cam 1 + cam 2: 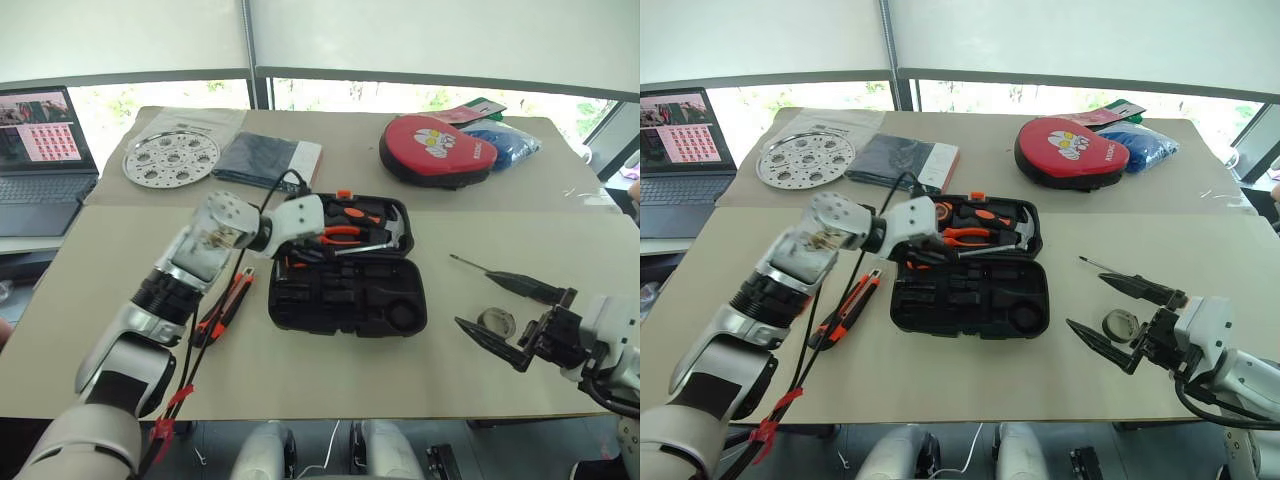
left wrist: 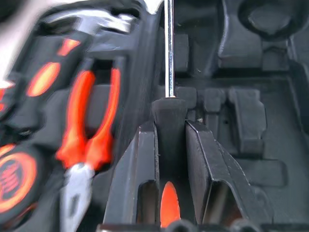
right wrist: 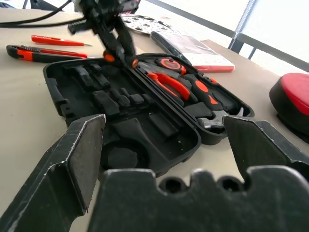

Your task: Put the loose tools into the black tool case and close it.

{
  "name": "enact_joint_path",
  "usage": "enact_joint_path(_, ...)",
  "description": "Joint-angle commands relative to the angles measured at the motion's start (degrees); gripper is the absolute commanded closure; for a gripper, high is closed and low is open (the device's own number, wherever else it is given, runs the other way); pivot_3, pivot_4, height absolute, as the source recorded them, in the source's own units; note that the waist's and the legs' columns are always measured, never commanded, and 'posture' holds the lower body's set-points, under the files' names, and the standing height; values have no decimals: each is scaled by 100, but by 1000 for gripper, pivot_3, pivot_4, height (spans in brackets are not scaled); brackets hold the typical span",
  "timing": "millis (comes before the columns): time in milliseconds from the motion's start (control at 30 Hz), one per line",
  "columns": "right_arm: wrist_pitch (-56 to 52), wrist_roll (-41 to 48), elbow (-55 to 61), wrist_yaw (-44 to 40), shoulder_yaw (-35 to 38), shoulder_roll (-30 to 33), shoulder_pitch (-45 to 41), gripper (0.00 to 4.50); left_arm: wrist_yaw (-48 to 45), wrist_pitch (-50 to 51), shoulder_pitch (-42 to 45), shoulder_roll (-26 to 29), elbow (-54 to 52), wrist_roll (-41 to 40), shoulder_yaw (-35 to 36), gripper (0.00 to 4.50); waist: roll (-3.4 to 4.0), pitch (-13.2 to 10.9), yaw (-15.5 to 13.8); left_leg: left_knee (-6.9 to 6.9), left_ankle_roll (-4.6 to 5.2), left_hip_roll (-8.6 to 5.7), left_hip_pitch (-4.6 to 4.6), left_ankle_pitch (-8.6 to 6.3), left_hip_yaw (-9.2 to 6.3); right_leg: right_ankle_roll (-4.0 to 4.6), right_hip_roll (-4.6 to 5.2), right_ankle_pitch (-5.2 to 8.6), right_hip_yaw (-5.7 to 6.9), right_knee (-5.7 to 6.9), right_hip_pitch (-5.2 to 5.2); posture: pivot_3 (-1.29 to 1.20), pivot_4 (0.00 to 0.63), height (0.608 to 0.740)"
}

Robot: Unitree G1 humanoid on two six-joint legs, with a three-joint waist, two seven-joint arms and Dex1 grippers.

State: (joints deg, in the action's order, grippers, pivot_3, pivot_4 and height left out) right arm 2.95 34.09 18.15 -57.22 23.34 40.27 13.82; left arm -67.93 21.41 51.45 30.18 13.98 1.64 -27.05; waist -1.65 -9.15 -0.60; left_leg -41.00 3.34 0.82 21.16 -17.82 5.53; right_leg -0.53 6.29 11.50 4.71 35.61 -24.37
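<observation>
Case: black tool case (image 1: 350, 295) of moulded plastic lies open mid-table, shaped slots bare in its near half.
Left gripper (image 2: 171, 130): clamped on a black-and-orange screwdriver (image 2: 169, 53) over the case.
Right gripper (image 1: 505, 312): spread wide, tape ring and a loose screwdriver beside it.
Loose: utility knife (image 1: 225, 307) left of the case; tape ring (image 1: 496, 322) right.

I see bare worktop (image 1: 330, 375) in front of the open black tool case (image 1: 345, 300), while my left gripper (image 1: 318, 240) and its screwdriver (image 2: 169, 58) block the case's left end, and a second screwdriver (image 1: 505, 279) and tape ring (image 1: 496, 322) crowd the right approach.
</observation>
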Motion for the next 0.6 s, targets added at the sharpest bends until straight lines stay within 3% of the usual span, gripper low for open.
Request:
enact_joint_path(33,-133,129,328,136,197,34,-39,0,230,-300,319,-231,303,381,-129,4060,0,-1,-16,-2,3,0,1,-1,-1,0,1,0,0,-1,0,0,150,740)
enact_joint_path(567,-452,138,1003,527,-47,-276,210,0,226,-1210,409,-697,1029,1038,-351,4060,3,0,-109,-30,66,-4,18,-38,0,-24,9,-13,-3,-35,12,0,150,740)
enact_joint_path(600,-463,138,1016,539,-53,-288,213,0,223,-1206,399,-695,1005,1039,-324,3595,3,0,-110,-32,66,-5,18,-38,0,-24,9,-13,-3,-35,12,0,150,740)
